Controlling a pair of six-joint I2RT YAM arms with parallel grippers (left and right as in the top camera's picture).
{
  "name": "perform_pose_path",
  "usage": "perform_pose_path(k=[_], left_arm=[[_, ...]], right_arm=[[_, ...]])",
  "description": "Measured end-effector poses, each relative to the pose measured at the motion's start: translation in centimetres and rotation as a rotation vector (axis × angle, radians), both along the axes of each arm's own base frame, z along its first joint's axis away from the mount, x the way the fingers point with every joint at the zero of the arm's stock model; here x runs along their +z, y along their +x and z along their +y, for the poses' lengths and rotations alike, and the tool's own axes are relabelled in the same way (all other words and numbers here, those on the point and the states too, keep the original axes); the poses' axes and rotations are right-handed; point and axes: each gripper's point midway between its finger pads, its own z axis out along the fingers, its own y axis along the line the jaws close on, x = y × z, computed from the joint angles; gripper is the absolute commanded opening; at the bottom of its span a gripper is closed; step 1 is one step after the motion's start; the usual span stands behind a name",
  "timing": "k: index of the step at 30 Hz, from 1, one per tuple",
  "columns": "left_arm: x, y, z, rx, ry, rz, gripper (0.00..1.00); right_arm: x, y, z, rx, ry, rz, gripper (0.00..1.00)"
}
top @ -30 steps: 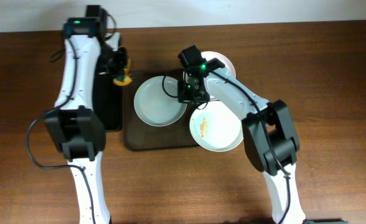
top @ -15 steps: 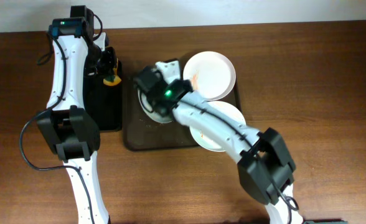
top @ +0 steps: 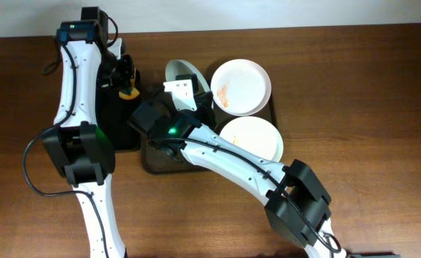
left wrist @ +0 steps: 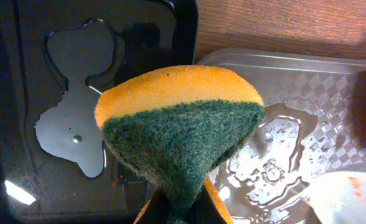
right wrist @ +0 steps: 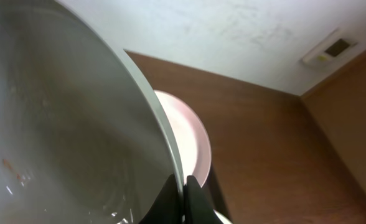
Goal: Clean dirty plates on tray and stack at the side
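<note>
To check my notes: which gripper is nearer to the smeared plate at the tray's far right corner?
Right. The right gripper, shut on a tilted plate, is just left of the smeared plate. The left gripper, holding a sponge, is farther left, by the bin.

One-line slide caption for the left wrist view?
Left end effector pinching an orange-and-green sponge, with a wet black bin and wet tray below.

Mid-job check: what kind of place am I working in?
Probably a lab-style tabletop dishwashing mock-up, not a real kitchen: a brown wooden table against a plain white wall, round white plates with a dark brown rectangular tray, and an orange-and-green scouring sponge by a wet black bin.
</note>
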Motion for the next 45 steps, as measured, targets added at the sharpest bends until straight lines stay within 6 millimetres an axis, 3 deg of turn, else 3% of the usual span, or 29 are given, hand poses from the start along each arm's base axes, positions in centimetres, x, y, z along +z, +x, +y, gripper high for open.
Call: perform_pose_path(k=[7, 12, 18, 21, 27, 32, 35, 40, 45], left_arm=[[0.0, 0.0, 0.0, 0.0, 0.0, 0.0, 0.01], [0.0, 0.0, 0.0, 0.0, 0.0, 0.0, 0.01], [-0.1, -0.7, -0.3, -0.007, -0.001, 0.03, 0.01], [-0.1, -1.0, -1.1, -0.022, -0.001, 0.041, 0.01], [-0.1, -1.2, -4.1, -0.082, -0.004, 0.037, 0.01], [0.0, -0.8, -7.2, -0.145, -0.007, 0.004, 0.01], [0.0, -0.9, -8.3, -0.166, -0.008, 0.0, 0.01], [-0.6, -1.2, -8.3, -0.166, -0.008, 0.018, 0.01], [-3.4, -1.9, -8.2, -0.165, -0.009, 0.071, 0.01]], right_arm=[[2.4, 0.1, -0.9, -0.058, -0.055, -0.133, 0.04], [2.1, 0.2, -0.8, -0.053, -0.037, -0.123, 0.04], [-4.3, 1.5, -0.3, 0.013, 0.228, 0.203, 0.04], [-7.4, 3.0, -2.1, -0.003, 0.431, 0.391, 0.04], [-10.7, 5.0, -5.0, -0.047, 0.697, 0.57, 0.04], [-14.6, 4.1, -2.5, 0.014, 0.797, 0.685, 0.04], [-15.2, 3.0, -0.9, 0.052, 0.841, 0.751, 0.04], [-15.2, 2.9, 0.1, 0.087, 0.884, 0.764, 0.04], [-16.3, 2.9, 0.5, 0.096, 0.905, 0.778, 0.04]])
